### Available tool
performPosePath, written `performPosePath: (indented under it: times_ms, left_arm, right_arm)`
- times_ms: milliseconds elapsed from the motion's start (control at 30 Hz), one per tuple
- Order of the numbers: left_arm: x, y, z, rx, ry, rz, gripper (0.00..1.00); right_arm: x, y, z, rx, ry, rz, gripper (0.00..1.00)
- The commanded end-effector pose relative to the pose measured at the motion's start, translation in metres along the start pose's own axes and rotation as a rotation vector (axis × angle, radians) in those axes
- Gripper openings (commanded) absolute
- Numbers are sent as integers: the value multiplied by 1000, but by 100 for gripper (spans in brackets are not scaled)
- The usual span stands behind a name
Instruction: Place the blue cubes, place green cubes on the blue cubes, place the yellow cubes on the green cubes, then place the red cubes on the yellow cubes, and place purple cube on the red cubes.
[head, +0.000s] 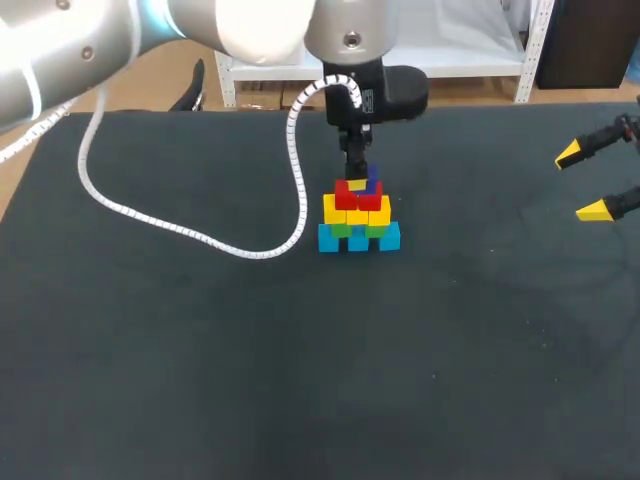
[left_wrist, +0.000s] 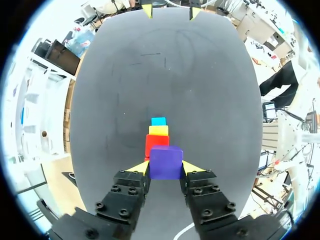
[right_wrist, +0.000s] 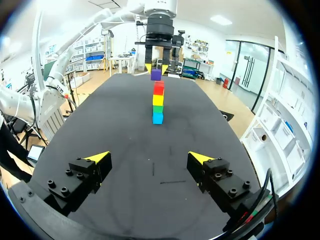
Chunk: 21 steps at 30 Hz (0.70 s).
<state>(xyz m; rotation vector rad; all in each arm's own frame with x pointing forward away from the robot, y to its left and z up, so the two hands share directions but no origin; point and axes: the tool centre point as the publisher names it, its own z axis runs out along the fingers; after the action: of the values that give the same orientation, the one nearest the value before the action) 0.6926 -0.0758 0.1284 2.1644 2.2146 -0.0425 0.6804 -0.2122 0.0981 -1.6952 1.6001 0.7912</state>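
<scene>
Placement of the purple cube is the step in hand: our left hand grips it from two sides just over the red cubes, so next we must centre it, lower it gently and release, while our right hand rests open and empty, well apart

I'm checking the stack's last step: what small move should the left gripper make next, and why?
Probably ease the purple cube a little left in the head view to centre it over the red cubes, before lowering. The left gripper is shut on it a little off centre over them, with a slight gap seeming to show in the right wrist view.
</scene>
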Motion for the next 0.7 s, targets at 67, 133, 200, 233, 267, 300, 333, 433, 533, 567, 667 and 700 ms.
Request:
performPosePath:
  times_ms: [67,133,200,233,267,300,333,433,533,567,667,700]
  left_arm:
    - [2,3,1,-1,-6,-2,0]
    - [3,4,1,-1,-7,-2,0]
    - [3,4,2,0,-7,-2,0]
    - [4,4,3,1,-7,-2,0]
    - [4,4,4,3,-7,-1,0]
    - [4,4,4,4,-7,-1,0]
    - [4,4,5,10,-11,-1,0]
    - [3,5,5,11,-16,1,0]
    - [3,5,5,9,-19,1,0]
    - [3,5,5,9,-21,0,0]
    - [4,5,6,11,-22,0,0]
    - [4,5,6,12,-22,-1,0]
  right_arm:
    - [0,0,0,0,-1,-1,100]
    - [0,0,0,0,-1,-1,100]
    - [0,0,0,0,-1,-1,100]
    - [0,0,0,0,-1,-1,100]
    - [0,0,0,0,-1,-1,100]
    - [0,0,0,0,-1,-1,100]
    - [0,0,0,0,-1,-1,100]
    - [0,0,0,0,-1,-1,100]
    - [0,0,0,0,-1,-1,100]
    - [0,0,0,0,-1,-1,100]
    - [0,0,0,0,-1,-1,100]
    - [0,0,0,0,-1,-1,100]
